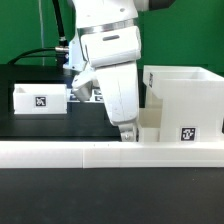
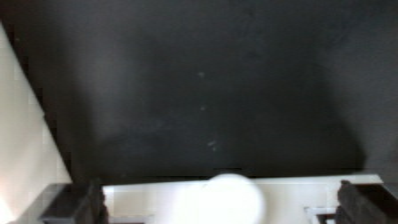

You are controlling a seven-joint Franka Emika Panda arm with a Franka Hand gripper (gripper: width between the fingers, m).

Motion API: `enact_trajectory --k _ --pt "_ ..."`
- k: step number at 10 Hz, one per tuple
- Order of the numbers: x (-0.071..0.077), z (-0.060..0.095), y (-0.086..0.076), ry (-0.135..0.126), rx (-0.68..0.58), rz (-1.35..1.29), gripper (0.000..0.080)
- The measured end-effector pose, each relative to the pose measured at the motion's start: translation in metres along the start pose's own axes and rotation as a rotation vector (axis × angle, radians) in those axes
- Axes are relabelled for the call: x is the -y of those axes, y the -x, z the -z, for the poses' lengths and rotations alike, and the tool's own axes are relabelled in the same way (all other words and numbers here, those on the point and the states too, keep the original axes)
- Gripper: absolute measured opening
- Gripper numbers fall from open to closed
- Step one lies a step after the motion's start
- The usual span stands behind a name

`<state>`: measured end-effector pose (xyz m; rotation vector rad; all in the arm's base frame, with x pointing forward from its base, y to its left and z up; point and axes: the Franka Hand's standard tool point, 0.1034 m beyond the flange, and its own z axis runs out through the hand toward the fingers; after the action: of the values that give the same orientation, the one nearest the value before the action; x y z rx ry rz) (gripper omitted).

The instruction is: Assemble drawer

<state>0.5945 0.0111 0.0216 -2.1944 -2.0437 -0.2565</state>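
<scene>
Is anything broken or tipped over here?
Nothing stands out. The housing and the small tray both sit upright on the black table, apart from each other. The gripper hangs open, low beside the housing.

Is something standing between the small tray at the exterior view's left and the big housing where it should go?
Yes, the arm itself: its claw hangs low over the black table beside the housing, on the line from the tray. Another tagged part shows behind the arm, mostly hidden.
</scene>
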Motion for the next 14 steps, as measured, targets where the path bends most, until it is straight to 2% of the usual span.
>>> enact_trajectory --k 5,8,11,12,13,14 --pt "0.001 -0.002 -0.006 -0.001 0.024 0.079 0.0649" --pt "0.004 -0.005 -0.024 -0.006 0.018 0.088 0.0649" --pt "0.002 -0.006 -0.025 -0.004 0.036 0.090 0.0649" --pt "0.000 -0.003 -0.015 -0.009 0.043 0.098 0.0649" --pt "0.000 0.006 0.011 -0.033 0.058 0.103 0.0649" --pt "-0.003 0.013 0.029 -0.028 0.068 0.081 0.0649"
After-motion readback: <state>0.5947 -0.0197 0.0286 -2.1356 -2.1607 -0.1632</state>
